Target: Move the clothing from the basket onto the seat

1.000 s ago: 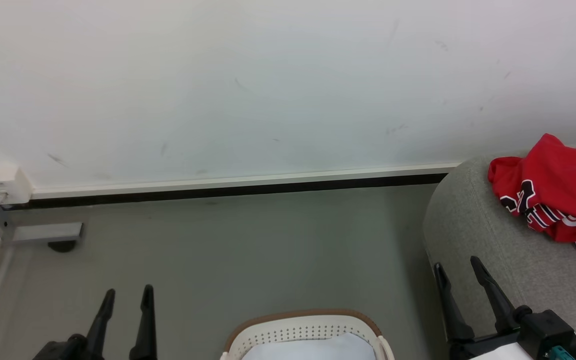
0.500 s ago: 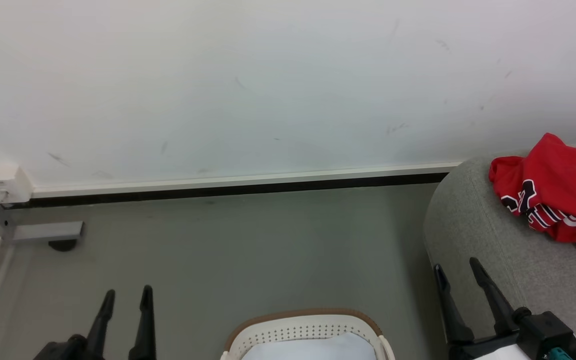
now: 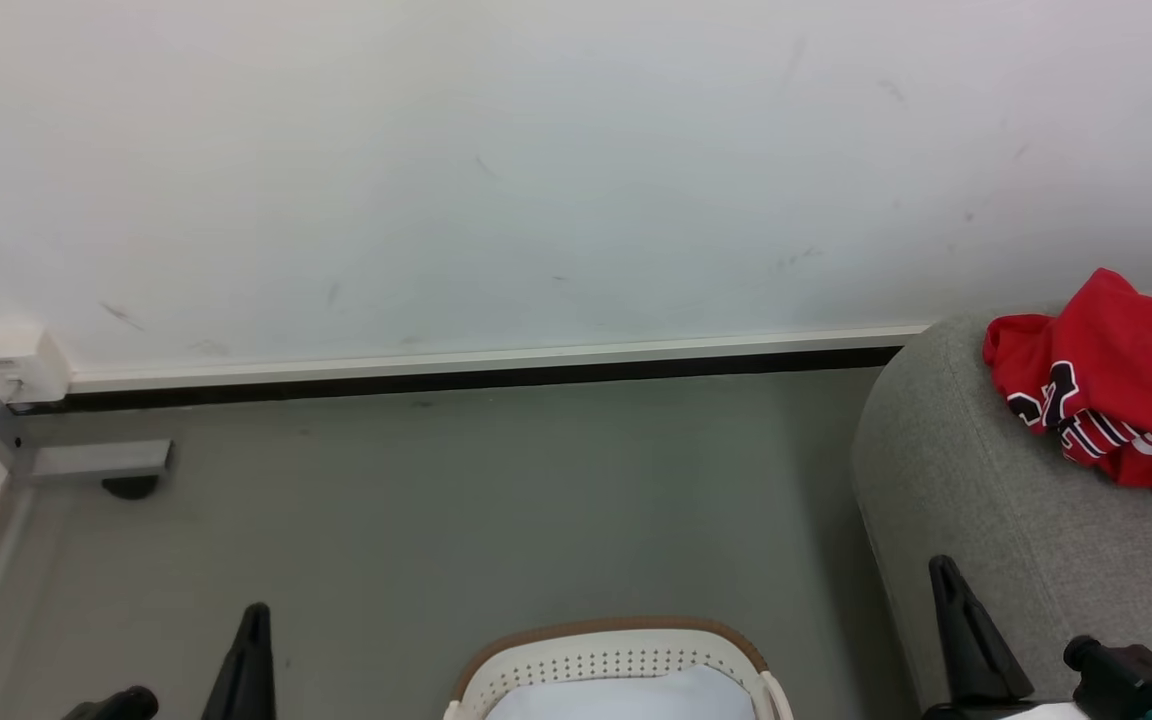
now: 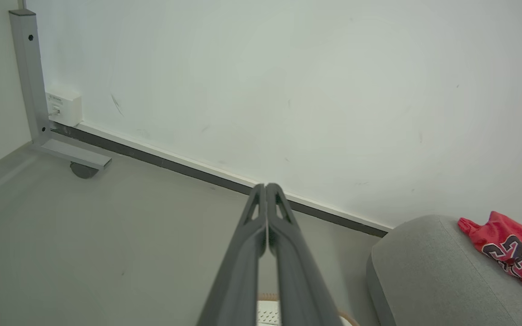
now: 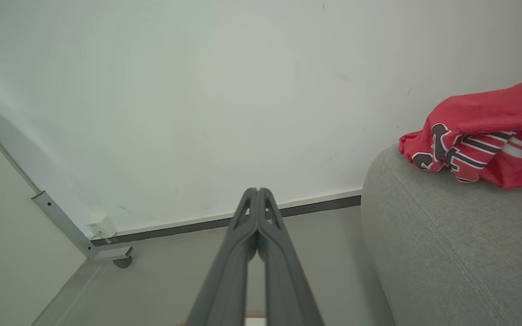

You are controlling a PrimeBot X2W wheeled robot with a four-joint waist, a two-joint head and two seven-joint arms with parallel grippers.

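The red clothing (image 3: pixel 1111 380) lies crumpled on top of the grey seat (image 3: pixel 976 480) at the right; it also appears in the left wrist view (image 4: pixel 510 249) and the right wrist view (image 5: pixel 483 136). The white basket (image 3: pixel 616 655) with its brown rim stands at the bottom centre, with a pale blue-white cloth (image 3: pixel 626 695) inside. My left gripper (image 3: pixel 256 615) is shut and empty at the lower left, fingertips together (image 4: pixel 266 186). My right gripper (image 3: pixel 939 568) is shut and empty beside the seat's front corner, fingertips together (image 5: pixel 258 191).
A white wall with a dark baseboard (image 3: pixel 476 375) runs across the back. A grey metal frame leg with a caster (image 3: pixel 101 465) and a white socket box (image 3: pixel 16 365) sit at the far left corner. Grey floor (image 3: pixel 486 500) stretches between basket and wall.
Both grippers have closed from open to shut and dropped lower in the head view. The clothing and basket stay where they were.
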